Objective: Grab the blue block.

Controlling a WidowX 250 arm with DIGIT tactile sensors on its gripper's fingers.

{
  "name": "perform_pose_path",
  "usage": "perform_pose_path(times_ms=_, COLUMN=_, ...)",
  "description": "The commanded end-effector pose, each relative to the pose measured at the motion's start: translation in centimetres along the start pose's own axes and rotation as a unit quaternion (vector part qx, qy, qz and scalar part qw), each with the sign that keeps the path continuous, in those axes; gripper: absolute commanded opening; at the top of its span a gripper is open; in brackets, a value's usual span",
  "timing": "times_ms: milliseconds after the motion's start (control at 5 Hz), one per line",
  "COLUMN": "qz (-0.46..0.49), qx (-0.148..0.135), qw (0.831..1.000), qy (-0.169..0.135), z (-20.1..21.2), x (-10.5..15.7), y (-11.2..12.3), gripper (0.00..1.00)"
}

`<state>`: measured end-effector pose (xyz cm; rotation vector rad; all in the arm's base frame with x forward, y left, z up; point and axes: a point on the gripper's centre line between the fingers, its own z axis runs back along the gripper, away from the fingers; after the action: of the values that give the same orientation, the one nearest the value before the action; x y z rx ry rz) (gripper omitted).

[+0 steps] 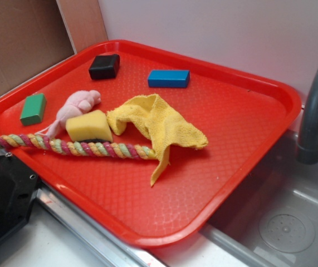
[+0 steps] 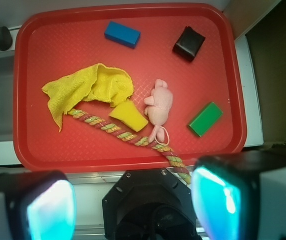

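- Judging by its look, the blue block (image 2: 122, 34) is light, rigid and a little slick; pinching across its narrow width, on the long sides, seems safest.
- Bright blue, matte, a flat brick lying alone near the far edge of the red tray (image 1: 259, 167).
- Nearby: black block (image 2: 189, 43), yellow cloth (image 2: 90, 87), sponge (image 2: 127, 116), pink plush mouse (image 2: 159, 104), rope (image 2: 127, 135), green block (image 2: 205, 119).
- The gripper (image 2: 132, 205) hangs outside the tray's near rim, fingers wide apart, apparently holding nothing.
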<state>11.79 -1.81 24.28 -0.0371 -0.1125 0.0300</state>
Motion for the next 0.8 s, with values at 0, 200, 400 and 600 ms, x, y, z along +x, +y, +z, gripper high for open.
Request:
perform_pose_path(times_ms=0, qz=0.000, qx=0.000, qw=1.000, qy=0.000, z=0.0, x=0.0, y=0.0, gripper=1.00)
perform_pose_path(times_ms=200, qz=-0.069, qx=-0.010, qw=0.998, qy=-0.007, z=-1.3, x=3.0, y=1.1, gripper=1.00)
perform_pose_path(times_ms=400, qz=-0.157, qx=-0.033, qw=0.987, qy=-0.001, z=-4.2, x=7.9, y=1.3, gripper=1.00)
perform_pose_path(times_ms=600, qz=-0.212, qx=-0.030, qw=0.977, qy=-0.003, z=-6.0, x=10.5, y=0.9, gripper=1.00)
